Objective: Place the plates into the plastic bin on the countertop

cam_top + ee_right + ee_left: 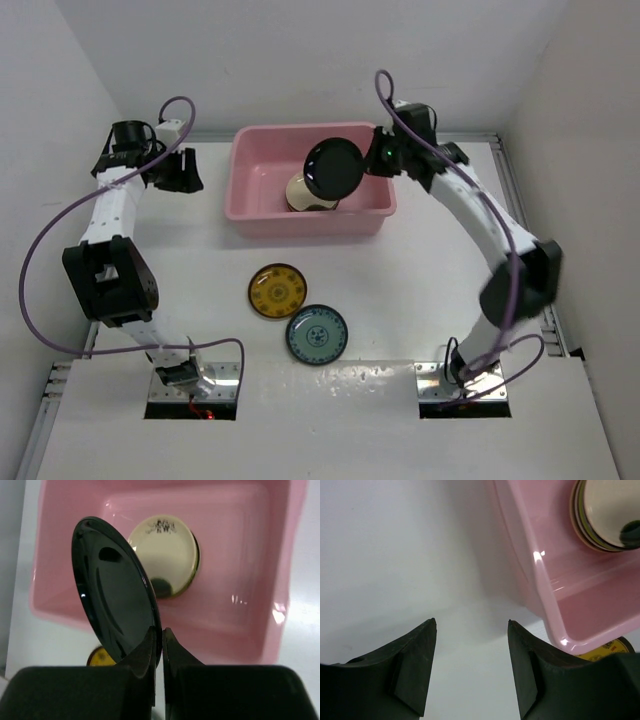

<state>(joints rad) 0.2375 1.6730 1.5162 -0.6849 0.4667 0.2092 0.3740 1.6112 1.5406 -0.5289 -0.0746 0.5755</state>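
Note:
The pink plastic bin (258, 210) stands at the back middle of the white countertop (400, 290). Inside it lies a stack of plates with a cream plate (300, 193) on top, also in the right wrist view (165, 550). My right gripper (372, 160) is shut on the rim of a glossy black plate (333, 168) and holds it on edge above the bin (250, 580). The black plate (115, 595) fills the left of the right wrist view. A yellow-brown plate (277, 291) and a blue-grey plate (317, 334) lie on the countertop. My left gripper (185, 172) is open and empty, left of the bin.
White walls stand on the left, back and right. Metal edging (525, 215) runs along the right side of the countertop. In the left wrist view the bin's wall (540, 580) lies right of my open fingers (420, 660).

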